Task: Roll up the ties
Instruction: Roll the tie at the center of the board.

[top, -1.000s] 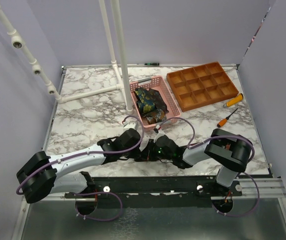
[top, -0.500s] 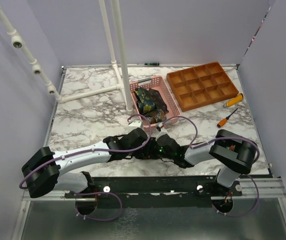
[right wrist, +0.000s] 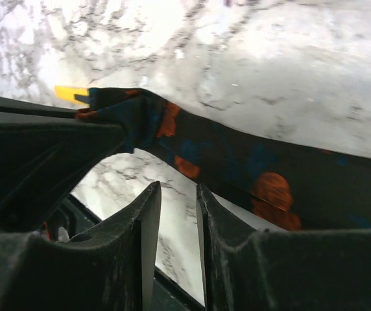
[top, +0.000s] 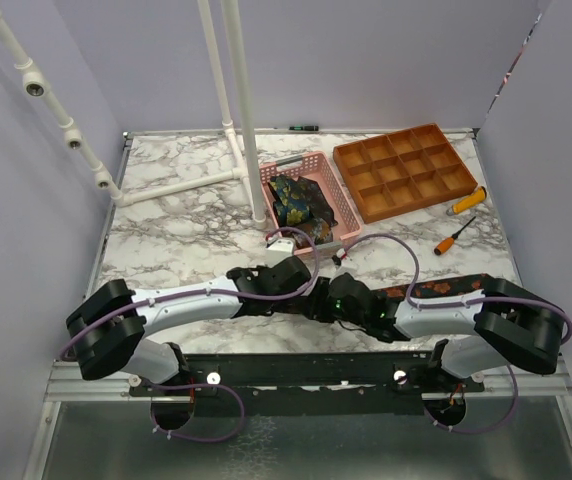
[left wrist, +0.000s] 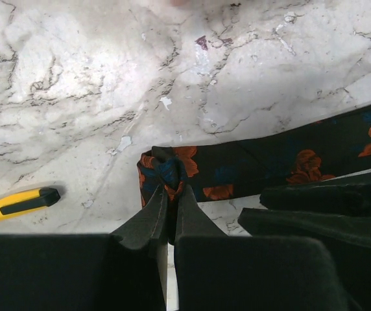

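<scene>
As left end effector [left wrist: 170, 196] pinches the tie [left wrist: 266, 162], right end effector [right wrist: 174, 192] sits ajar beside

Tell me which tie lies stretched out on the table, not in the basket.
The dark tie with orange-red flowers, its end pinched in the left claw. The other ties, yellow-green-blue patterned, sit bundled in the pink basket.

A pink plastic basket [top: 307, 160] stands on the marble tabletop [top: 166, 240], beside the upright of a white pipe frame [top: 241, 110]. To its right sits an orange compartment tray [top: 403, 170], with an orange-handled screwdriver [top: 464, 202] [top: 454, 238] close by. A yellow, black-tipped tool [left wrist: 13, 204] lies flat on the marble.
</scene>
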Motion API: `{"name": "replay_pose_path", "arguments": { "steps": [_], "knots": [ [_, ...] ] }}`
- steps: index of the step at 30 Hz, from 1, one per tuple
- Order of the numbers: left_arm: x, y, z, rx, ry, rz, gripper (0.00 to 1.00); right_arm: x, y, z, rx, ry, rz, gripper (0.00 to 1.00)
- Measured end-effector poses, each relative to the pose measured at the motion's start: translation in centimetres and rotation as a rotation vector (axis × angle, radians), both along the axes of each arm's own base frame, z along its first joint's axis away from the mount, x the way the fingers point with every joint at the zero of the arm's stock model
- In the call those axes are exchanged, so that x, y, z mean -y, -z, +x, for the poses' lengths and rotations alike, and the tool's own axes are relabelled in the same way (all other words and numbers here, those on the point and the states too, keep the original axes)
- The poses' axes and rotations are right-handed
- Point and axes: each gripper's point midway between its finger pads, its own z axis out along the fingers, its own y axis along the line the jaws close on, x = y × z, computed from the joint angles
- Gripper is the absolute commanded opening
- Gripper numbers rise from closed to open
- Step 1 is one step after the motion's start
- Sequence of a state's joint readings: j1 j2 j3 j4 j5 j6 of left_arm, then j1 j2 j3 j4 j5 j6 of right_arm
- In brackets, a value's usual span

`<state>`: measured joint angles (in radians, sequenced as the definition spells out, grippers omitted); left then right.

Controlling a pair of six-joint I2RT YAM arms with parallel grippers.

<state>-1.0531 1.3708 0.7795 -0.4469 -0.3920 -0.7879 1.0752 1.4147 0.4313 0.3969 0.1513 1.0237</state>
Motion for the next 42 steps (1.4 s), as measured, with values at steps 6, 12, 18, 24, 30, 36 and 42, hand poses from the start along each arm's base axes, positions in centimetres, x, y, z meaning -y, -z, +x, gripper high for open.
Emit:
{"name": "replay_pose_path", "arguments": {
  "steps": [6,12,18,24,30,36,42],
  "knots": [
    [1.4,0.1,-0.1,0.024,0.034,0.056,0.00,2.4,1.8,-0.3,-0.016,0.044,-0.066,0.24],
    [2.1,0.4,-0.4,0.040,0.051,0.095,0.00,2.9,2.2,-0.4,-0.017,0.055,-0.078,0.24],
    [1.6,0.4,-0.4,0.047,0.043,0.113,0.00,3.0,-1.1,0.7,0.065,0.092,-0.014,0.26],
    [1.6,0.4,-0.4,0.049,0.043,0.116,0.00,3.7,0.2,1.3,0.056,0.124,-0.080,0.22],
    [2.3,0.7,-0.5,0.047,0.055,0.121,0.00,3.0,2.5,1.3,0.011,0.118,-0.123,0.20],
    [2.8,1.1,-0.4,0.044,0.061,0.127,0.00,2.1,2.5,1.3,-0.003,0.106,-0.080,0.19],
    [4.0,1.8,-0.2,0.040,0.072,0.118,0.06,2.4,2.4,1.1,-0.012,0.116,-0.063,0.30]
  ]
}}
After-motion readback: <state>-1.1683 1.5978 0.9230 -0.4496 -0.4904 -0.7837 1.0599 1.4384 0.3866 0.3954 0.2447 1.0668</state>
